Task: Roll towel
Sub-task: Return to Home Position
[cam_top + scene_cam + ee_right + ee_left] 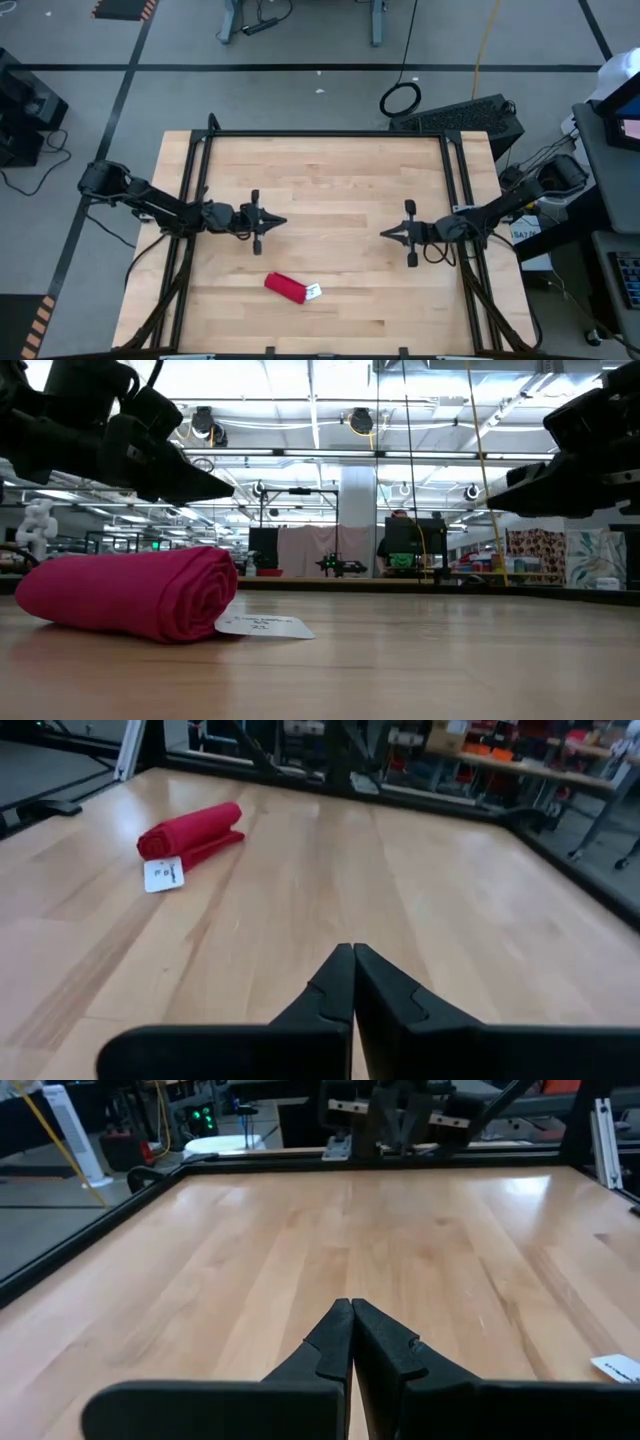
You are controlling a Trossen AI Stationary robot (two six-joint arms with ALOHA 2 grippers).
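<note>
On my left, the left gripper (281, 221) hangs over the bare wooden table (330, 170), fingers pinched together on nothing. Nearer the front edge, the red towel (285, 288) lies as a tight roll with its white tag (313, 292) flat on the wood beside it. Farther right, the right gripper (385, 233) is likewise closed and empty, well apart from the roll. I judge the rolling done and the retreat to rest in hand, which needs only both arms drawn back without brushing the roll.

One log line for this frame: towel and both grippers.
towel: rolled, lying free on table, tag showing | left gripper: shut, empty, above table | right gripper: shut, empty, above table
</note>
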